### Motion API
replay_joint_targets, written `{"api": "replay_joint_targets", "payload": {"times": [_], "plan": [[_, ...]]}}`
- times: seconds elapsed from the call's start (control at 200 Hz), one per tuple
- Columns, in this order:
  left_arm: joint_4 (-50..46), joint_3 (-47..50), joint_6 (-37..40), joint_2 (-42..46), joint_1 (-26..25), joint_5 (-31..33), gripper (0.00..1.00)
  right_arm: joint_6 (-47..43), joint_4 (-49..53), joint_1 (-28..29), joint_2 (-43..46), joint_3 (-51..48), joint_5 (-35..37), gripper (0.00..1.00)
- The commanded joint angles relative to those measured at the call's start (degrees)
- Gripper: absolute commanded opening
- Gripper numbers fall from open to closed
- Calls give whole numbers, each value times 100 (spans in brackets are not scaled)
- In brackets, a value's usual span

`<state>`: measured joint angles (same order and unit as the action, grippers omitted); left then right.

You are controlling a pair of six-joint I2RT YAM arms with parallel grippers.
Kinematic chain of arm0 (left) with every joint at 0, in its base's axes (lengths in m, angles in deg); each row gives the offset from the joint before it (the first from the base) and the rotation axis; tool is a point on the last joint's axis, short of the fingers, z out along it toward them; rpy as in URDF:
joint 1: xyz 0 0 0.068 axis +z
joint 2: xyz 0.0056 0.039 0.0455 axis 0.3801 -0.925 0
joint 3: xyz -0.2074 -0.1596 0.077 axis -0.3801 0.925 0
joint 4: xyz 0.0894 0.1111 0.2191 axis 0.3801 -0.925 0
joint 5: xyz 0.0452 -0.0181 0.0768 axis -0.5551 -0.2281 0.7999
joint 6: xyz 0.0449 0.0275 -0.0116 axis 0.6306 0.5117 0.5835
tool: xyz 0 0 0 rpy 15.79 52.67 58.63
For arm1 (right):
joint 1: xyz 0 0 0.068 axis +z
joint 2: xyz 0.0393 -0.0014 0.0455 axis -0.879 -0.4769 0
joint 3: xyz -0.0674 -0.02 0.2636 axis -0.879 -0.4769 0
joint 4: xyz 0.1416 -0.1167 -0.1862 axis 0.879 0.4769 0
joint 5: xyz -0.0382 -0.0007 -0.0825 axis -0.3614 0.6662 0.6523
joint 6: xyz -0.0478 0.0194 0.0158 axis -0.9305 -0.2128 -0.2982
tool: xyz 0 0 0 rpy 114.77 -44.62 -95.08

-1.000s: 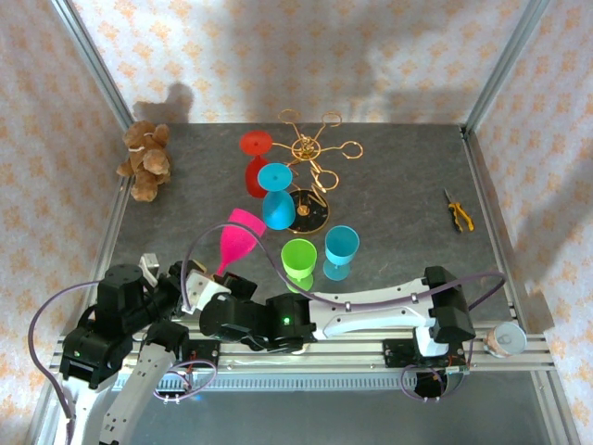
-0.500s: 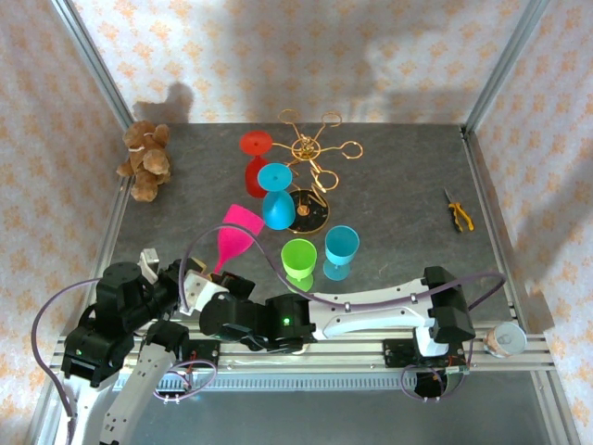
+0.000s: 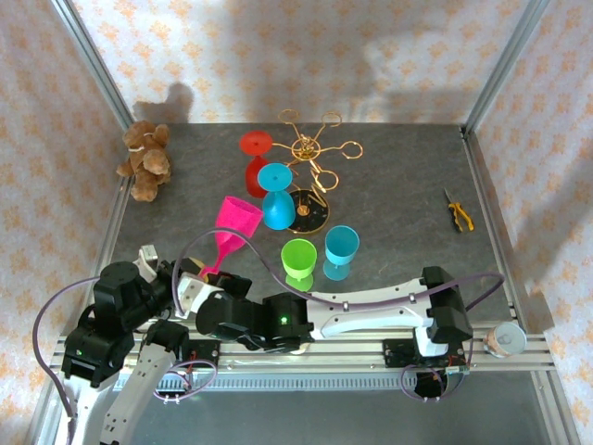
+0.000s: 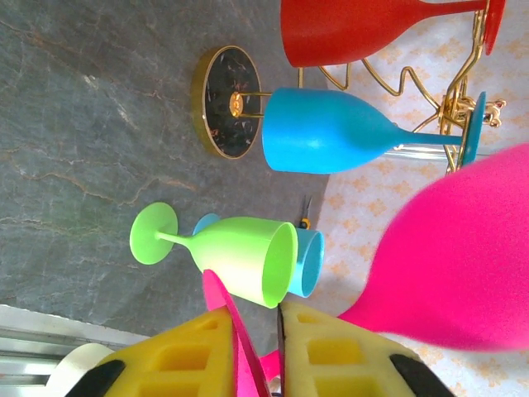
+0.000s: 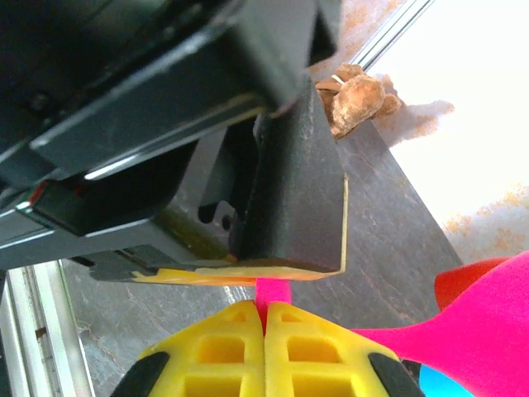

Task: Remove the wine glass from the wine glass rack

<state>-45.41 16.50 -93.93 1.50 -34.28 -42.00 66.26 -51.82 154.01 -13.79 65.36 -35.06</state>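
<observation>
Clamping pink glass (image 3: 236,222) by its foot in left pincer (image 4: 254,318), off the rack (image 3: 312,148) and near it, with right pincer (image 5: 264,308) clenched tight on the glass too.

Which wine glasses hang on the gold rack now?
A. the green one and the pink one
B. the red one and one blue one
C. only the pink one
B: the red glass and a blue glass hang by their feet from the gold loops of the rack.
</observation>
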Motion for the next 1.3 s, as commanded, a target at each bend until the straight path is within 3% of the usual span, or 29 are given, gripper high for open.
{"api": "replay_joint_targets", "payload": {"times": [0.0, 0.145, 0.781, 1.296], "plan": [[-187, 204, 108, 39, 35, -25, 12, -130, -505, 130, 79, 645, -35, 0], [-156, 245, 114, 61, 33, -16, 0, -210, -257, 155, 17, 886, -114, 0], [404, 587, -33, 645, 35, 186, 0, -44, 900, 191, -226, 1725, -172, 0], [621, 562, 73, 716, 34, 212, 0, 734, 1718, 191, -27, 2053, -145, 22]]}}
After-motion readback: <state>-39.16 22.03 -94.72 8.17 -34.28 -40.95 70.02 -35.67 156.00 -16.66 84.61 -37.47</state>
